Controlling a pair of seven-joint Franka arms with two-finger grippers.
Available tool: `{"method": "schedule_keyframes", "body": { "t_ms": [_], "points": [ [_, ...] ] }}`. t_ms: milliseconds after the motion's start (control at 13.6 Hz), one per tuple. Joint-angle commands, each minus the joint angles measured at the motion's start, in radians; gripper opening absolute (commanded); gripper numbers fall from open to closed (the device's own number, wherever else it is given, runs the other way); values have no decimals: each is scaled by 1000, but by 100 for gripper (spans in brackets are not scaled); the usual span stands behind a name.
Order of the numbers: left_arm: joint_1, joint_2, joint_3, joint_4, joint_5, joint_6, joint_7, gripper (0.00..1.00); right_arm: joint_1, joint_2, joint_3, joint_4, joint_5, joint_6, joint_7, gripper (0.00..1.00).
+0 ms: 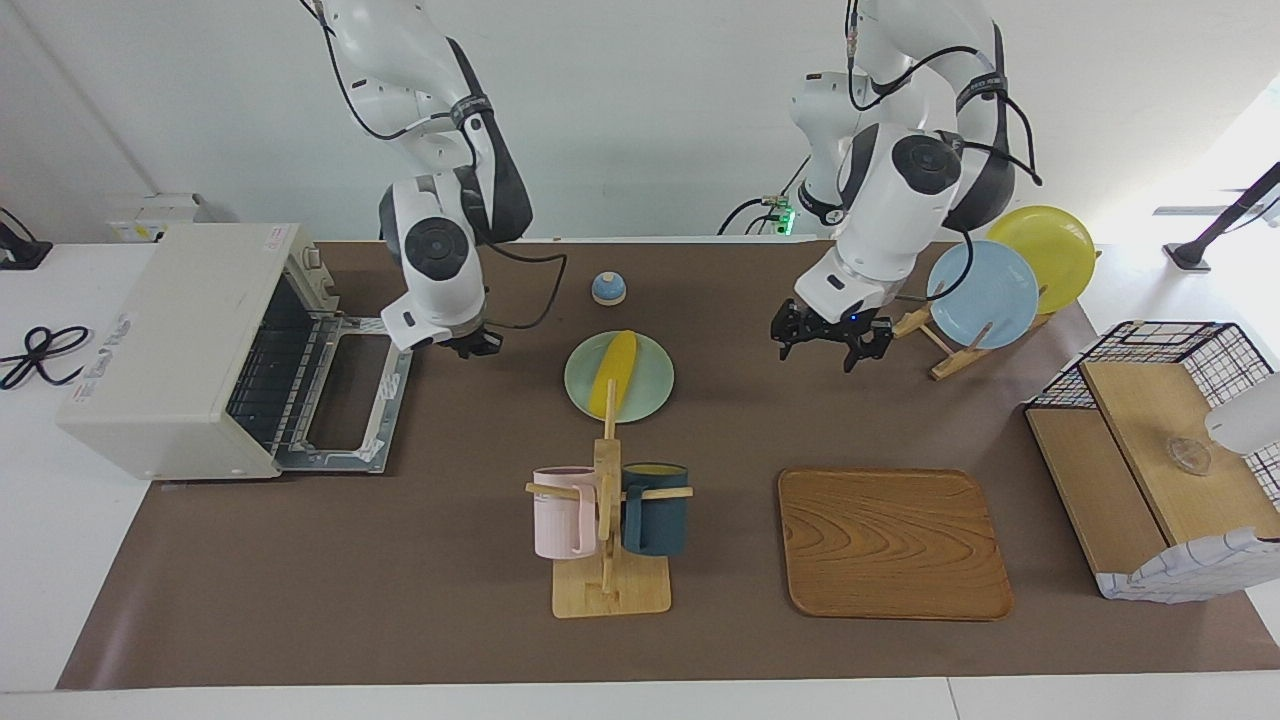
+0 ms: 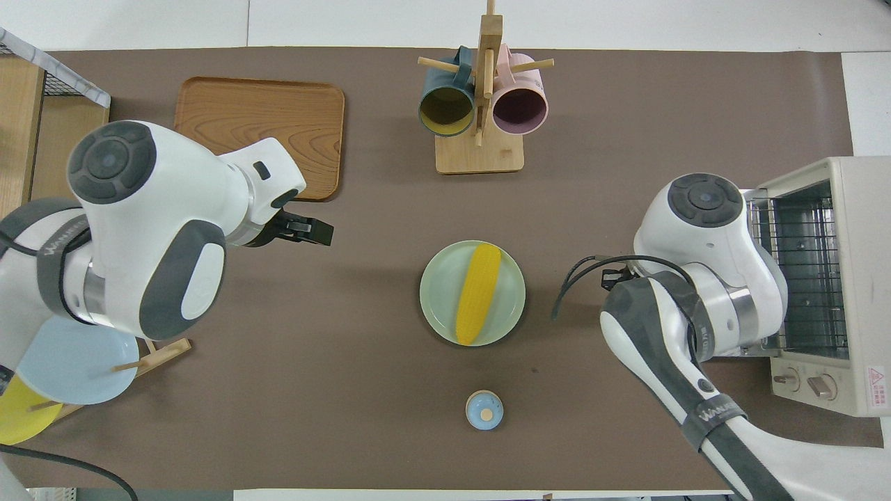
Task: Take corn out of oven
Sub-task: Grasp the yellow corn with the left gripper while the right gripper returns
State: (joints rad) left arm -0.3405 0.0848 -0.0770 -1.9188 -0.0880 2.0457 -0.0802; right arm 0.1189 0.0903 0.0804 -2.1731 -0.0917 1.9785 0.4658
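The corn (image 1: 613, 375) is a yellow cob lying on a pale green plate (image 1: 652, 398) at the table's middle; it also shows in the overhead view (image 2: 477, 292) on the plate (image 2: 437, 306). The cream oven (image 1: 165, 340) stands at the right arm's end with its door (image 1: 350, 400) folded down and its wire rack (image 1: 262, 375) bare; it shows in the overhead view (image 2: 860, 278) too. My right gripper (image 1: 472, 345) hangs low between the oven door and the plate, holding nothing. My left gripper (image 1: 830, 345) (image 2: 310, 231) is open and empty over bare table, apart from the plate.
A wooden mug rack (image 1: 607, 520) with a pink and a dark teal mug stands farther from the robots than the plate. A wooden tray (image 1: 890, 545), a dish rack with a blue plate (image 1: 985, 295) and a yellow plate, a wire-and-wood shelf (image 1: 1150, 450), and a small blue lidded pot (image 1: 608, 288) are also there.
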Motion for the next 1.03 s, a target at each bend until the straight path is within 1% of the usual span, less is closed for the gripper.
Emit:
{"method": "schedule_keyframes", "body": {
  "t_ms": [0, 74, 147, 221, 369, 442, 590, 664, 737, 959],
  "points": [
    [-93, 27, 16, -2, -12, 56, -56, 100, -51, -67, 13, -129, -54, 133, -58, 0],
    [-115, 53, 16, 3, -12, 63, -71, 100, -54, -73, 13, -142, -66, 146, -58, 0],
    [-148, 72, 16, 7, -15, 101, -99, 100, -54, -75, 15, -149, -66, 149, -56, 0],
    [-169, 108, 16, 29, -25, 126, -107, 100, -56, -75, 13, -155, -66, 154, -56, 0],
    [-215, 177, 16, 98, -58, 130, -108, 100, -62, -78, 13, -174, -66, 177, -61, 0],
    [-233, 208, 16, 130, -53, 122, -107, 100, -88, -80, 15, -186, -68, 203, -70, 0],
    [-300, 245, 16, 142, -59, 155, -107, 100, -100, -90, 13, -226, -68, 243, -87, 0],
    [-325, 272, 16, 145, -67, 201, -108, 100, -100, -93, 13, -234, -68, 247, -87, 0],
    [-348, 283, 16, 146, -67, 220, -108, 100, -99, -95, 13, -235, -68, 244, -87, 0],
    [-379, 308, 16, 141, -67, 251, -108, 100, -100, -95, 13, -240, -69, 243, -87, 0]
  ]
}}
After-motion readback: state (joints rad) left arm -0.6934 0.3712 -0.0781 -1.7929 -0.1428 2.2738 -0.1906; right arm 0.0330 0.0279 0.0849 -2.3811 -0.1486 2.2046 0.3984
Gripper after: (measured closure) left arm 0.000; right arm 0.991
